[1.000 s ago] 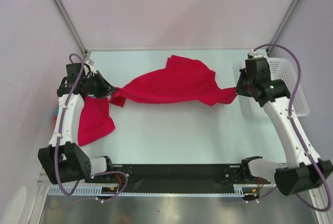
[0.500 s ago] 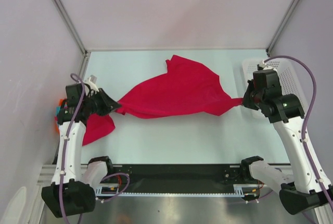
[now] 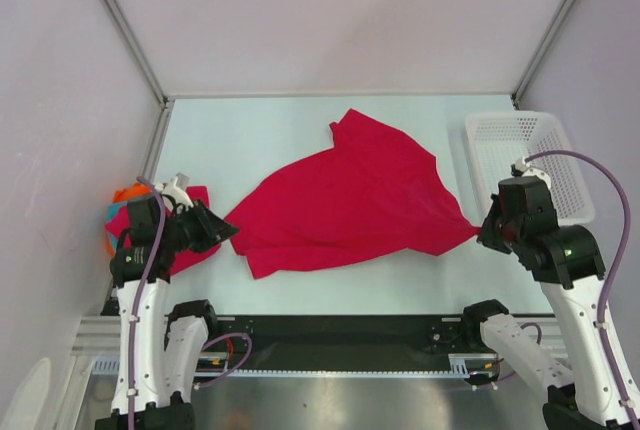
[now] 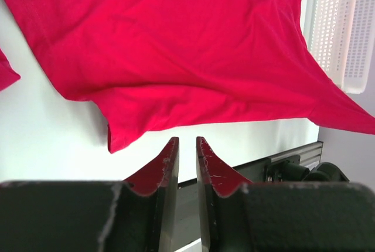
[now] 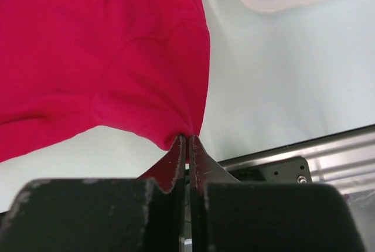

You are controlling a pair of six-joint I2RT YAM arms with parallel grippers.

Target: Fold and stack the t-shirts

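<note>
Table (image 3: 260, 140) holds one spread shirt (image 3: 350, 200), one bunched shirt (image 3: 186, 256), one basket (image 3: 520, 145).

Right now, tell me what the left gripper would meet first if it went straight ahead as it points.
Probably the red t-shirt: its near edge lies just ahead of the left gripper, past a strip of table. Height is unclear.

bright, even light, faint soft shadows (wrist views blur close up)

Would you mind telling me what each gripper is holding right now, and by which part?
The right gripper pinches the red t-shirt by its right-hand corner; the left gripper holds nothing.
</note>
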